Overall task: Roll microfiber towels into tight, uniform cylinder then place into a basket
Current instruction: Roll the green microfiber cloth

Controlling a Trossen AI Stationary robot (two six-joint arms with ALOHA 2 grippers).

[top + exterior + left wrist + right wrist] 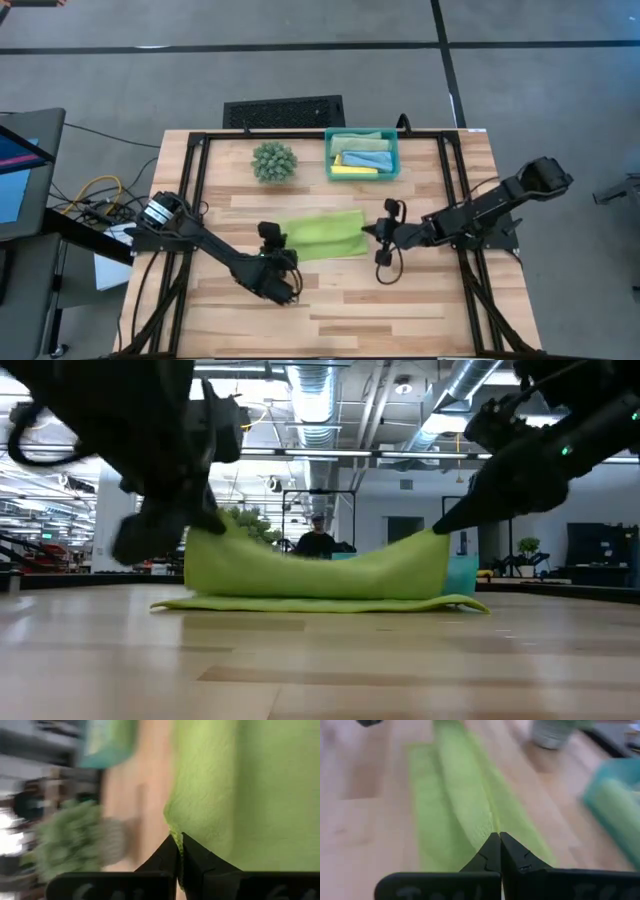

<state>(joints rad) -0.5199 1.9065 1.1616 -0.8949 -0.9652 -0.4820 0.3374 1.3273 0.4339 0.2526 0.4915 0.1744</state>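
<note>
Wooden tabletop point(400, 300), soft lime towel point(320, 236)

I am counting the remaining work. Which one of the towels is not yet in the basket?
The lime green towel. It hangs partly lifted over the table, pinched at both ends by the left hand and right hand. The other towels sit inside the teal basket.
</note>
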